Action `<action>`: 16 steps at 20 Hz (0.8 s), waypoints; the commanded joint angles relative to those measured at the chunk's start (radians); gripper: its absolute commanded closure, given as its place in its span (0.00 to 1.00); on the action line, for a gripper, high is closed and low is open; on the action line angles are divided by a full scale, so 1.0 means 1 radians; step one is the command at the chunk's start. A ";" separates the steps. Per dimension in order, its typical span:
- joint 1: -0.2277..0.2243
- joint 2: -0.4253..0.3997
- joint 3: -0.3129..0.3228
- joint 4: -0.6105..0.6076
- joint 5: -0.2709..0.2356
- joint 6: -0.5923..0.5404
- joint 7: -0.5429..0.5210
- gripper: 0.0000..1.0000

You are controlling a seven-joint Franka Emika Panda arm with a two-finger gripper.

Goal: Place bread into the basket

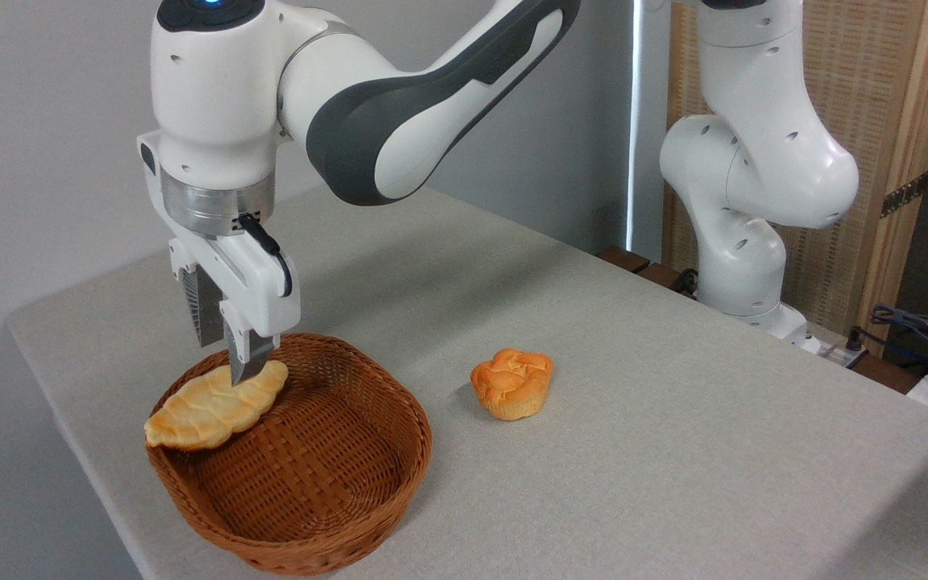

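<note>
The bread (210, 409), a flat golden braided loaf, lies tilted across the left rim of the brown wicker basket (335, 515). Its left tip hangs over the rim and its right end points into the basket. My gripper (226, 354) hangs straight above the loaf's right end, jaws apart and open. The near finger (248, 354) overlaps the loaf's top edge. The ribbed far finger (202, 310) ends just above the loaf, clear of it. The basket's floor is bare.
A small round orange bun (512, 383) sits on the grey table (673, 451) to the right of the basket. The arm's white base column (742, 225) stands at the back right, with cables (915, 330) beside it. The table's near-left edge runs close to the basket.
</note>
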State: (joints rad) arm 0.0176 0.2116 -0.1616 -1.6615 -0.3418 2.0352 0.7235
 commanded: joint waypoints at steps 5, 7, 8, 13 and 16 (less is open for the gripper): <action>-0.007 -0.011 0.034 0.041 -0.009 -0.088 -0.013 0.02; -0.007 -0.012 0.050 0.086 -0.006 -0.160 -0.012 0.00; -0.007 -0.012 0.069 0.106 -0.006 -0.188 -0.010 0.00; -0.007 -0.066 0.087 0.143 0.163 -0.335 -0.010 0.00; -0.010 -0.129 0.082 0.129 0.244 -0.401 -0.015 0.00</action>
State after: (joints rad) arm 0.0187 0.1515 -0.0838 -1.5165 -0.1627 1.6912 0.7236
